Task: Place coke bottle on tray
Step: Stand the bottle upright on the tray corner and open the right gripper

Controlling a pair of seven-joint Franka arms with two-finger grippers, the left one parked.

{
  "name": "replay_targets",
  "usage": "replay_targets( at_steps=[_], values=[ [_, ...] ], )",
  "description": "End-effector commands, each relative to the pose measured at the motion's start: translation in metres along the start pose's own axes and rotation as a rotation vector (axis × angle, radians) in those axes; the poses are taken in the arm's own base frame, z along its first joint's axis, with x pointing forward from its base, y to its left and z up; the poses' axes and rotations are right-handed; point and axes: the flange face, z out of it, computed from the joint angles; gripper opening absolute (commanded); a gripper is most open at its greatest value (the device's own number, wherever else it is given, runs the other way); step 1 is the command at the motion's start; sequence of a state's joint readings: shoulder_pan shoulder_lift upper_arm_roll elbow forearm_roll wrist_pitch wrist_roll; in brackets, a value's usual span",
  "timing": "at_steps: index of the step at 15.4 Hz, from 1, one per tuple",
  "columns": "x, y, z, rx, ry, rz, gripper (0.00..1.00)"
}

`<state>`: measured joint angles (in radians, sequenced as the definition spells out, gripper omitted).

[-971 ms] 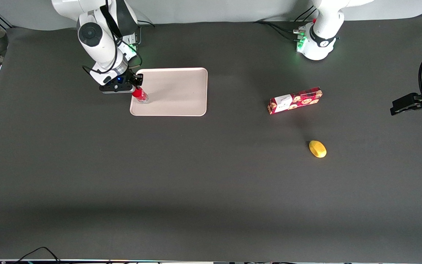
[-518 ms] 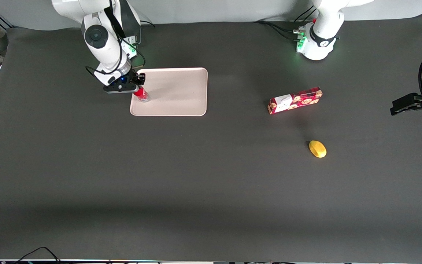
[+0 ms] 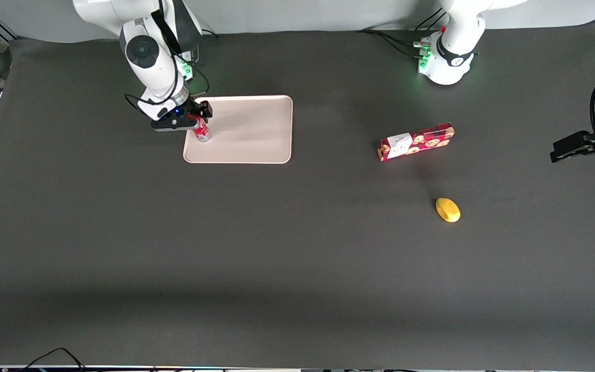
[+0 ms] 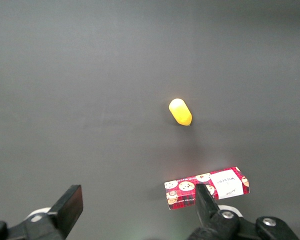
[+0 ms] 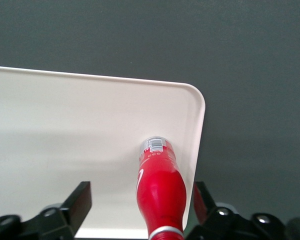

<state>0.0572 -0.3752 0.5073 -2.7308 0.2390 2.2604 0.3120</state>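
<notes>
Standing upright on the tray near its working-arm edge, the coke bottle sits between the spread claw, which should lift straight up without brushing it.

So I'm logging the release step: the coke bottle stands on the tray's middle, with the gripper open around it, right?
Not the middle. The coke bottle stands close to the tray's rim near a corner, toward the working arm's end; the right wrist view shows it. The rest holds: the gripper is open around it, fingers clear of the bottle.
</notes>
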Motion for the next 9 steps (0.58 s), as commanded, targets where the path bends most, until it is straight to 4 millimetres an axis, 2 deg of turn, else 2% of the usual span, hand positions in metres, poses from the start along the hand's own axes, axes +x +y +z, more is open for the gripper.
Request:
replay_targets(
  at_steps=[1, 3, 5, 9],
  values=[
    [0.006, -0.010, -0.016, 0.013, 0.006, 0.004, 1.00],
    [0.022, -0.004, -0.036, 0.032, 0.034, 0.021, 1.00],
    [0.063, 0.029, -0.070, 0.055, 0.090, 0.069, 1.00],
    [0.141, 0.052, -0.137, 0.056, 0.156, 0.084, 1.00]
  ],
)
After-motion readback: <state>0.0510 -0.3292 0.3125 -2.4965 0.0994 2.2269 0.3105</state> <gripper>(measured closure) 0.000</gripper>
